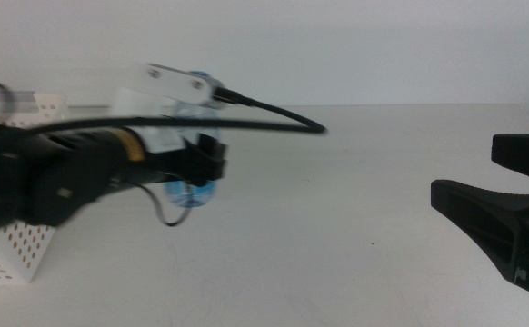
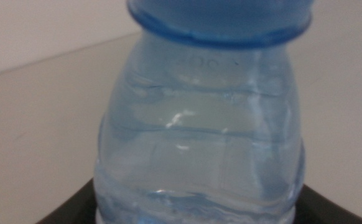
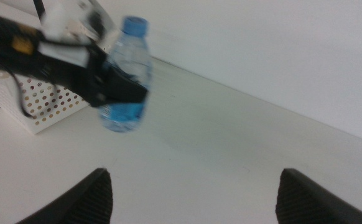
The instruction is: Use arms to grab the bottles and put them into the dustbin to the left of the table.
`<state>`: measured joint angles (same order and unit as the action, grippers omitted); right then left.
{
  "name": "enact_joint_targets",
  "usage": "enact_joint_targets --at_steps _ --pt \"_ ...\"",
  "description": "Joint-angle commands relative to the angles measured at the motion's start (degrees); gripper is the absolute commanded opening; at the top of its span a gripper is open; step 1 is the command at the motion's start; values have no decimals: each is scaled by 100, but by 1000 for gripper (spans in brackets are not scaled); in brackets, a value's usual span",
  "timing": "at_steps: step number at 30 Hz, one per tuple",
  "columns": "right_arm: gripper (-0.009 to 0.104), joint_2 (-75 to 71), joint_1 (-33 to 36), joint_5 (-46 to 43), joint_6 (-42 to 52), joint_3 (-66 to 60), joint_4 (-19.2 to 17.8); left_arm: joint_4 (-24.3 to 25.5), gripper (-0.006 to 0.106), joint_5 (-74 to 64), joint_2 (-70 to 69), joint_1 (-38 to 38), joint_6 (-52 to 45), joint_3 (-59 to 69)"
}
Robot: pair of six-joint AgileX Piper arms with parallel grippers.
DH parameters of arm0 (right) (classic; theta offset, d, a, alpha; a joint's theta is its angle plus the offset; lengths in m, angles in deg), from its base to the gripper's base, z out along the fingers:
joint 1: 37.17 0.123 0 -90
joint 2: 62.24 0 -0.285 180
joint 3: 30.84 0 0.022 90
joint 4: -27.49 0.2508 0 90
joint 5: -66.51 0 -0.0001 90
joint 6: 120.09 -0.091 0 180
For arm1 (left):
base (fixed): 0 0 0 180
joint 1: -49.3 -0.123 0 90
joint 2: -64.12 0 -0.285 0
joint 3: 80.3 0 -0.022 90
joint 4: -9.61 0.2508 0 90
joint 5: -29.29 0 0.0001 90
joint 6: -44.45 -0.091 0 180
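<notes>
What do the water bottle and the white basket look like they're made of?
The water bottle, held in the left pincer, looks like thin clear plastic: see-through, glossy, ribbed walls, with an opaque blue cap. The basket looks like rigid white matte plastic, with walls punched in even round holes. The right pincer waits open.

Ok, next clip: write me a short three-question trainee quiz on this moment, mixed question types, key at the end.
1. True or false: the left hand is shut on the water bottle.
2. Multiple choice: the right hand is
A. holding a red can
B. open and holding nothing, at the right side of the table
C. inside the dustbin
3. Fill in: the cap of the held bottle is ____.

Key: 1 true; 2 B; 3 blue.
</notes>
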<state>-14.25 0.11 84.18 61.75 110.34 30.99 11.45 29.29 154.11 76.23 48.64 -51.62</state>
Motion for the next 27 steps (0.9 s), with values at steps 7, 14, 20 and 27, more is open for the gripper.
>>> enact_joint_targets --at_steps 7,14,20,27 --pt "70 -7 14 -419 59 162 -17 22 -5 -2736 -1247 -866 -238 -985" --pt "70 -7 14 -419 59 162 -17 -22 -5 -4656 -1256 -1898 -1044 -2206" --pt "70 -7 14 -419 59 162 -17 -22 -5 -5464 -912 -2840 -1597 -3018" --pt "70 -7 14 -419 59 162 -17 -328 -5 -5948 -75 -3820 -2298 -3807"
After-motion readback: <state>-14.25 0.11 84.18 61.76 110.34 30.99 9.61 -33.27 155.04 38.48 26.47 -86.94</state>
